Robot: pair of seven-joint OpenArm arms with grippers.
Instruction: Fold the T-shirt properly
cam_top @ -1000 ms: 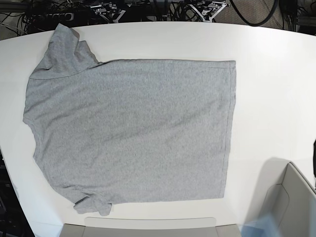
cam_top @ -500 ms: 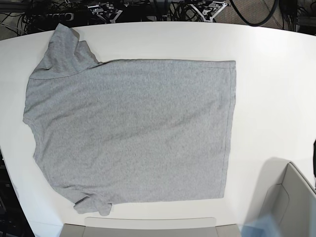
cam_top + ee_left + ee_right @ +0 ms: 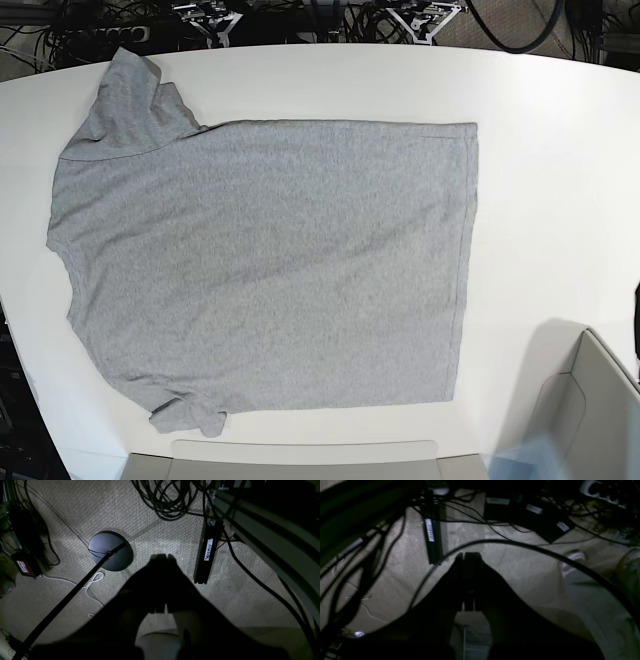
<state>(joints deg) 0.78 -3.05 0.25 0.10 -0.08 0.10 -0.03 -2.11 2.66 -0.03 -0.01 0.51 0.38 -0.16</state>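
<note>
The T-shirt (image 3: pixel 265 265), heather-grey and showing its plain side, lies spread flat on the white worktop (image 3: pixel 550 180) in the base view. Its neck end points to that view's left edge and its straight hem runs down the right side of the cloth. One short sleeve extends toward the upper left corner of the worktop; the other, at the lower left, is partly folded onto itself near the worktop's near edge. The body of the shirt is smooth, with only faint diagonal creases. No arm reaches over the cloth in the base view.

Beside the shirt, at the lower right corner, stands a pale grey bin (image 3: pixel 590 400), apart from the hem. A flat grey panel (image 3: pixel 300 455) lies along the near edge, just below the shirt. Dark cables and metal brackets (image 3: pixel 420 18) crowd the far side beyond the worktop.

The left claw (image 3: pixel 162 557), seen from its wrist camera as a dark silhouette, has its jaws pressed together and holds nothing; it hangs over a carpeted floor (image 3: pixel 75 507). Below it are a round black stand base (image 3: pixel 110 550), a black bar with a white label (image 3: pixel 208 552), and coiled cables (image 3: pixel 170 500).

The right claw (image 3: pixel 468 555) is likewise closed and empty, over carpet, with a labelled black bar (image 3: pixel 431 537) and a thick curved cable (image 3: pixel 545 552) nearby.
</note>
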